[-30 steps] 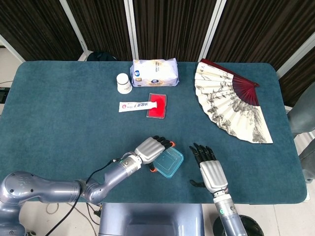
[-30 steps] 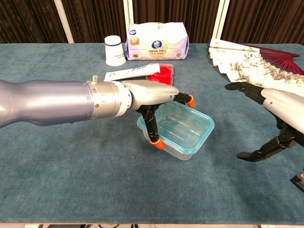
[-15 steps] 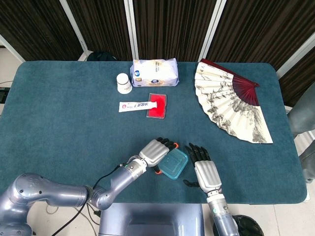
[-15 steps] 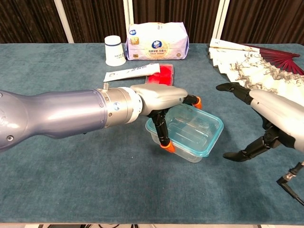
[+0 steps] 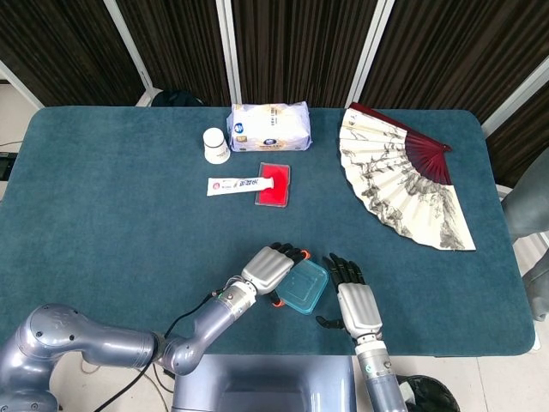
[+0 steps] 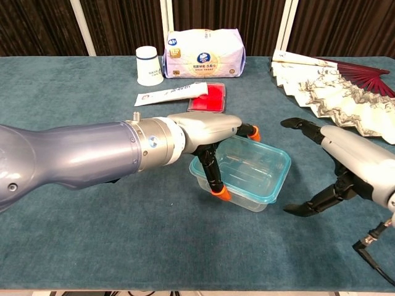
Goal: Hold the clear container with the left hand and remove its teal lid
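1. The clear container (image 6: 244,174) sat near the front edge of the teal-covered desk (image 5: 111,215), a little right of the middle, with its teal lid (image 5: 304,287) on top.
2. The left hand (image 6: 200,132) gripped the container from the left side: its thumb, tipped in orange, pressed the near left wall, and its other fingers (image 6: 250,131) lay over the far rim.
3. In the head view the left hand (image 5: 268,267) covered the container's left end, its arm running down and left toward the front edge.
4. The right hand (image 6: 342,163) was just right of the container, holding nothing, with its fingers spread apart and its thumb low near the cloth, pointing toward the container.
5. In the head view the right hand (image 5: 353,296) was palm down, with its dark fingertips (image 5: 339,266) close to the lid's right edge; I could not tell whether they touched it.
6. Farther back, near the centre, a flat red case (image 5: 274,183) lay on the desk with a white toothpaste tube (image 5: 238,184) touching its left side.
7. Behind those stood an upturned white paper cup (image 5: 215,145), and to its right a white pack of tissues (image 5: 268,126).
8. An open paper folding fan (image 5: 403,176) with dark red ribs was spread over the far right part of the desk.
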`<control>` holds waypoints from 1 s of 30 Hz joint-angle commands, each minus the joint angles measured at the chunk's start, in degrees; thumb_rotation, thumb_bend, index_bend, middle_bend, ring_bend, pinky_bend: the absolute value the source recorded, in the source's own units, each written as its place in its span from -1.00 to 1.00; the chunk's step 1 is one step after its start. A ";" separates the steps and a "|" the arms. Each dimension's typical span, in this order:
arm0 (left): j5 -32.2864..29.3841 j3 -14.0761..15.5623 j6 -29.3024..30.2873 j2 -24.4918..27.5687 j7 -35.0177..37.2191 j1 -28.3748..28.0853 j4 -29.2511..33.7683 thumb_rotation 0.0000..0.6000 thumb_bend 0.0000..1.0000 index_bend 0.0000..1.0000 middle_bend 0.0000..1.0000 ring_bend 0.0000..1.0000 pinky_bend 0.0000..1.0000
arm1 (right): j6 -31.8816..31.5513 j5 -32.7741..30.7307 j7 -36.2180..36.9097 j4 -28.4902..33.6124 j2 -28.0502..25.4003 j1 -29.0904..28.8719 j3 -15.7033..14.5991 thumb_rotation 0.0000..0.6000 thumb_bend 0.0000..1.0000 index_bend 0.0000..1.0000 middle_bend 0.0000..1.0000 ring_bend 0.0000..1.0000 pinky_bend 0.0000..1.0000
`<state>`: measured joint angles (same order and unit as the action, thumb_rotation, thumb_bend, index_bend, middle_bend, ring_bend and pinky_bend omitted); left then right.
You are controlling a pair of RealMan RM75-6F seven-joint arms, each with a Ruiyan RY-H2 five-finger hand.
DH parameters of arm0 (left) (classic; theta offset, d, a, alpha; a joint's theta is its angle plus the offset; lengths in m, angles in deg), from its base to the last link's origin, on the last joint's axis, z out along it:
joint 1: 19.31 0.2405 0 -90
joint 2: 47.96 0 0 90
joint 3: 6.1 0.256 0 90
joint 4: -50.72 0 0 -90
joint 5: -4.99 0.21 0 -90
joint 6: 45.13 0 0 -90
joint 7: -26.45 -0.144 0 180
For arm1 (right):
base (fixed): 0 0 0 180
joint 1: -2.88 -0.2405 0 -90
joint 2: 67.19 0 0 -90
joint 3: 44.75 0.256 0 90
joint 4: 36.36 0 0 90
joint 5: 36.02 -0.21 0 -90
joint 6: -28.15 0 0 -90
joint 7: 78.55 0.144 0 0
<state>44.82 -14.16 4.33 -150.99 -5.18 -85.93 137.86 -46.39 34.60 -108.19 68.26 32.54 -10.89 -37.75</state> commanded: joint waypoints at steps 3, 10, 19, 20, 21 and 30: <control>-0.67 0.11 0.48 0.01 -0.29 0.32 0.20 1.00 -0.82 -0.66 -0.38 -0.52 -0.22 | -0.29 -0.62 -0.09 -0.25 0.51 -0.06 -0.15 1.00 -0.66 -1.00 -1.00 -1.00 -1.00; -1.16 -0.08 0.64 -0.10 -0.34 0.57 0.02 1.00 -0.82 -0.66 -0.38 -0.52 -0.22 | -0.53 -1.53 0.37 -0.60 1.43 -0.25 -0.05 1.00 -0.66 -1.00 -1.00 -1.00 -1.00; -1.15 -0.51 0.53 0.02 -0.70 0.41 0.29 1.00 -0.82 -0.66 -0.38 -0.52 -0.22 | -1.03 -2.43 1.23 -0.29 2.50 -0.48 0.38 1.00 -0.67 -1.00 -1.00 -1.00 -1.00; -1.18 -0.53 0.50 0.00 -0.74 0.38 0.29 1.00 -0.82 -0.66 -0.38 -0.52 -0.22 | -1.11 -2.49 1.20 -0.16 2.60 -0.53 0.43 1.00 -0.67 -1.00 -1.00 -1.00 -1.00; -1.17 -0.55 0.47 -0.03 -0.78 0.36 0.31 1.00 -0.82 -0.66 -0.38 -0.52 -0.22 | -1.19 -2.49 1.15 -0.07 2.69 -0.59 0.49 1.00 -0.67 -1.00 -1.00 -1.00 -1.00; -1.05 -0.71 0.54 -0.33 -0.88 0.38 -0.01 1.00 -0.82 -0.66 -0.38 -0.52 -0.21 | -2.12 -3.76 0.91 0.49 3.83 -0.83 1.20 1.00 -0.66 -1.00 -1.00 -1.00 -1.00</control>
<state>43.78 -14.86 4.87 -151.31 -6.07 -85.56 137.87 -48.44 30.97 -107.23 68.75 36.26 -11.71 -36.58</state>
